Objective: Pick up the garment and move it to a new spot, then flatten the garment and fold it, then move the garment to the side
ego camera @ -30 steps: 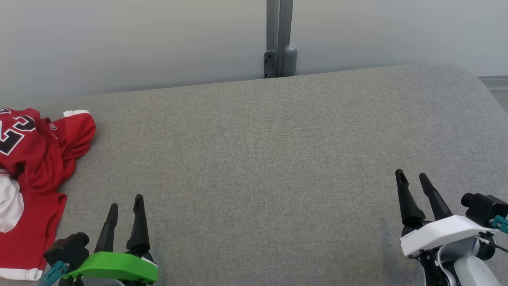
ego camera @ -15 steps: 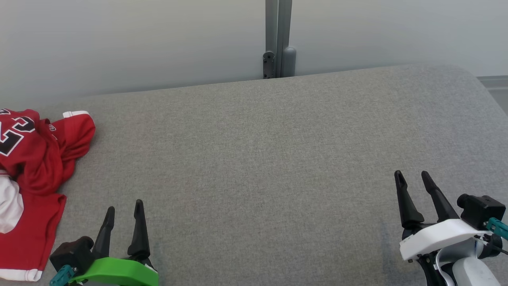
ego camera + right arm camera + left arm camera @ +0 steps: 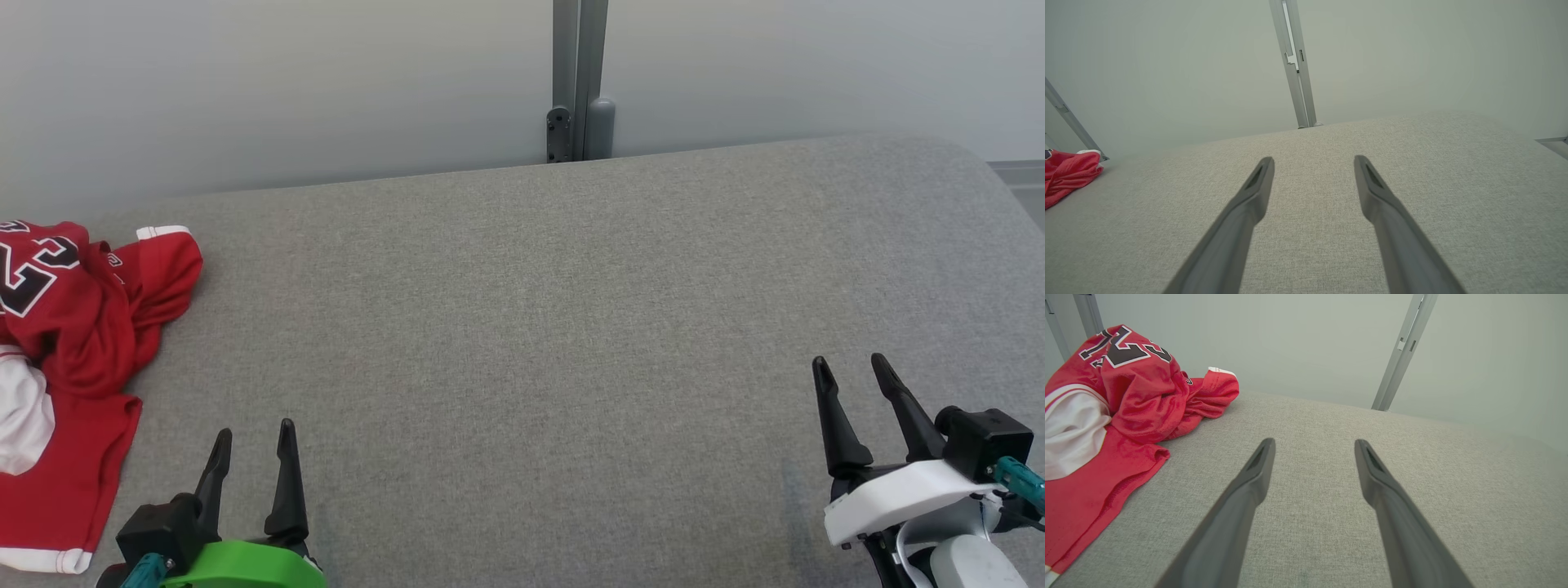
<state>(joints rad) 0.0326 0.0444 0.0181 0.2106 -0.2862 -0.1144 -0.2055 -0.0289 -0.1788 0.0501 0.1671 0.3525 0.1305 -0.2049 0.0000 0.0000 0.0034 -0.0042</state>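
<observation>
you're looking at a wide grey pad (image 3: 522,327) covered in woven fabric, flat and smooth, with its far right corner rounded off. one thing lies on it — a red jersey (image 3: 82,327), crumpled in a heap at the far left and running past the edge of the head view. it has a white patch, white trim at the hem, and black numbers edged in white on the top fold.

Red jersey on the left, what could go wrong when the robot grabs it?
The red jersey lies crumpled in overlapping folds, so the open left gripper may pinch several layers and lift a tangled bunch. The jersey also runs past the head view's left edge, so part of it goes unseen. The open right gripper sits far across the grey surface, a long reach to help.
</observation>
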